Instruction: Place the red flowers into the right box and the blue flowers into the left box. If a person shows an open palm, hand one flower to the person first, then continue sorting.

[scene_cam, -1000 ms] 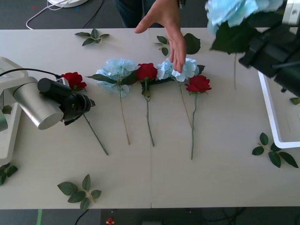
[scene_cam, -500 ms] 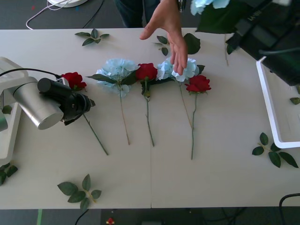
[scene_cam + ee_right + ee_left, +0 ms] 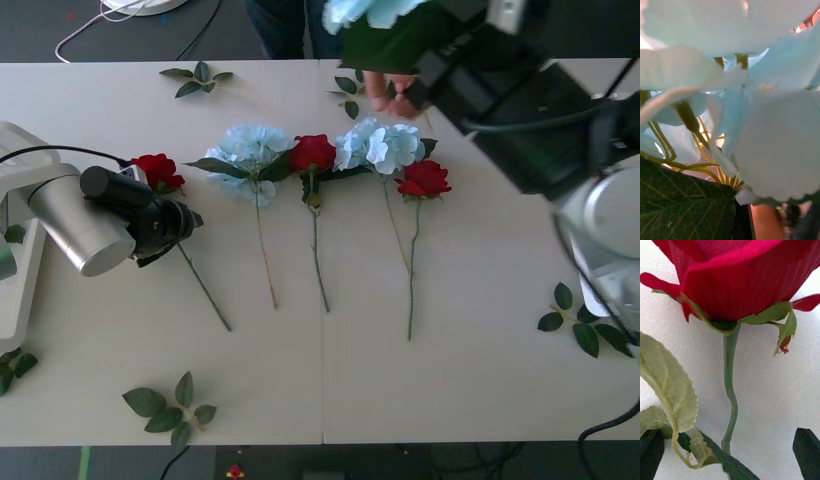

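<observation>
Pale-blue fluffy cluster (image 3: 362, 9), large dark leaf (image 3: 395, 42)

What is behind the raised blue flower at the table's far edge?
Behind the blue flower held by the right gripper, a person's fingertips show. The rest of that hand is covered.

Deep-red roses (image 3: 313, 152), pale-blue flowers (image 3: 248, 147), green leaves (image 3: 170, 405), white table (image 3: 480, 350).
</observation>
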`<state>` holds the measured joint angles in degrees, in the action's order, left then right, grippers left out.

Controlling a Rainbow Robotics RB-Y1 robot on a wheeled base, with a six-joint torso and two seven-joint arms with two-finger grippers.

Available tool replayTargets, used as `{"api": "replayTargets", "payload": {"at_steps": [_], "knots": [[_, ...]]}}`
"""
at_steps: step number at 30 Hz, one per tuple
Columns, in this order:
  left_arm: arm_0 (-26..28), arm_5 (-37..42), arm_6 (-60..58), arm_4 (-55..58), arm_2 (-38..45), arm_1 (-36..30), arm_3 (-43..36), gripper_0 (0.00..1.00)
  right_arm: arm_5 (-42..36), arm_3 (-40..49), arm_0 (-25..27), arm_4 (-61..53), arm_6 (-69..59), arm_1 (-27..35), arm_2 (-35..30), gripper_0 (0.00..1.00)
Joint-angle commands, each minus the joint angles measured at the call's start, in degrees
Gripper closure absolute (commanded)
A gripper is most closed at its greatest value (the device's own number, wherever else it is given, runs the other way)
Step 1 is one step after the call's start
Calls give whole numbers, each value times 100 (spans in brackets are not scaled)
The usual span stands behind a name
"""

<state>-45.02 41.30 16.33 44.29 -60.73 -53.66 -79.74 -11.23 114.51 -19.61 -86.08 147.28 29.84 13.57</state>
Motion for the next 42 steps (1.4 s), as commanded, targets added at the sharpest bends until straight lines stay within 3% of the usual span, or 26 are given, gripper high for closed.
{"api": "replayTargets", "payload": {"at_steps": [1,25,26,27,28,29,42], "knots": [[-77,-79,151,-52,-106,84,99,0,481,-175,-474,30,134,-5,462,100],[-77,-79,151,-52,-106,84,99,0,692,-324,-553,-58,169,-22,629,100],[-77,-79,151,-52,-106,84,99,0,692,-324,-544,-111,178,-22,629,95],[-77,-79,151,-52,-106,84,99,0,692,-324,-544,-146,178,-22,629,66],[-77,-79,151,-52,-106,84,99,0,692,-324,-544,-155,178,-22,629,16],[-77,-79,151,-52,-106,84,99,0,692,-324,-535,-155,169,-22,629,0],[-77,-79,151,-52,-106,84,99,0,692,-324,-526,-208,187,-22,620,0]]}}
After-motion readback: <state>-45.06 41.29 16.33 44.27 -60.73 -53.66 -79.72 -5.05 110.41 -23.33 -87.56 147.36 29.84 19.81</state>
